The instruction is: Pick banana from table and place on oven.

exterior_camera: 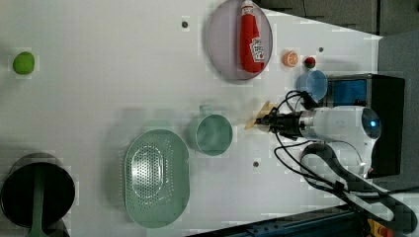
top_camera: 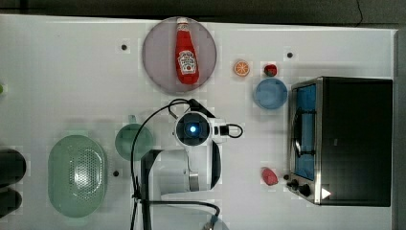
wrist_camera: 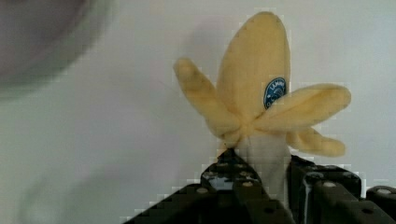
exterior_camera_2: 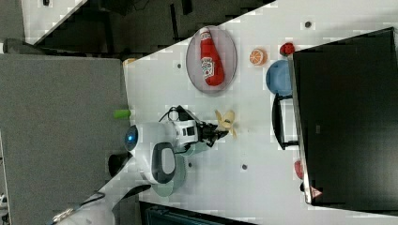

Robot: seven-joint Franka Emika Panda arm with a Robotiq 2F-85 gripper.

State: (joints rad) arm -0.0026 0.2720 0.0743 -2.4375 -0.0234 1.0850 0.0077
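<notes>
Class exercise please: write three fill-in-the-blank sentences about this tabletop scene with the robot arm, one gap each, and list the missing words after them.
1. The gripper is closed on the pale end of the ____.
2. The ketchup bottle lies on a round ____.
3. In the top view, the blue bowl sits just left of the ____.

Missing words: banana; plate; oven

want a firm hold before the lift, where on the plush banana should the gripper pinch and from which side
Pinch the pale inner core of the banana, coming straight down from above. That stem is narrow enough for the gripper, while the floppy yellow peel flaps splay outward and would slip. The wrist view shows the fingers already clamped on that core.
</notes>
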